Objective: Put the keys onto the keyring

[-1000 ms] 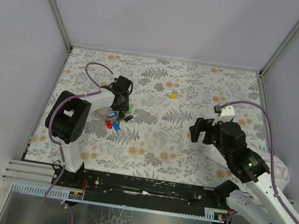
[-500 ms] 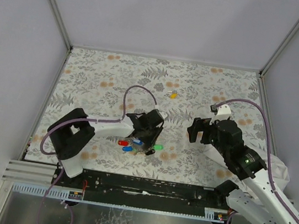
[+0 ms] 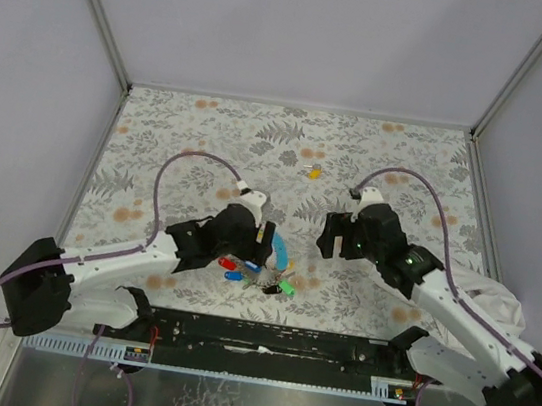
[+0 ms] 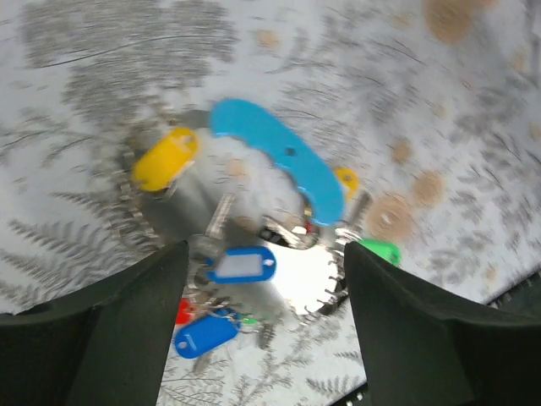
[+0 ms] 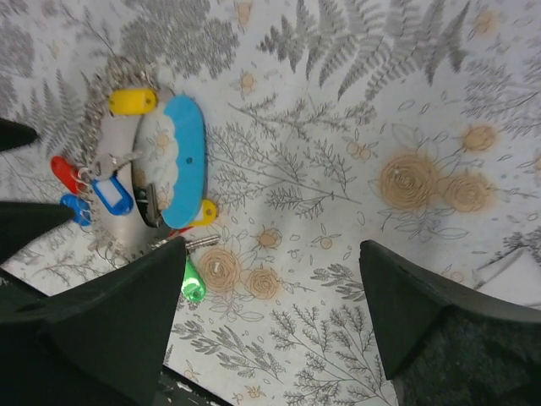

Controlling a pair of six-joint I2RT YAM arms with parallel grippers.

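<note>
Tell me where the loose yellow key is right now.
In the top view the loose yellow key lies alone on the floral table cover, about mid-width toward the far side, well apart from the bunch of keys near the front edge.

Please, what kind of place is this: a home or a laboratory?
Probably a robot laboratory cell: plain grey walls in metal framing enclose a floral-covered table, and the left arm and right arm are bolted to a black rail at its near edge.

Colour-tagged keys [image 4: 241, 264] beside blue strap [image 4: 279, 156]
</note>
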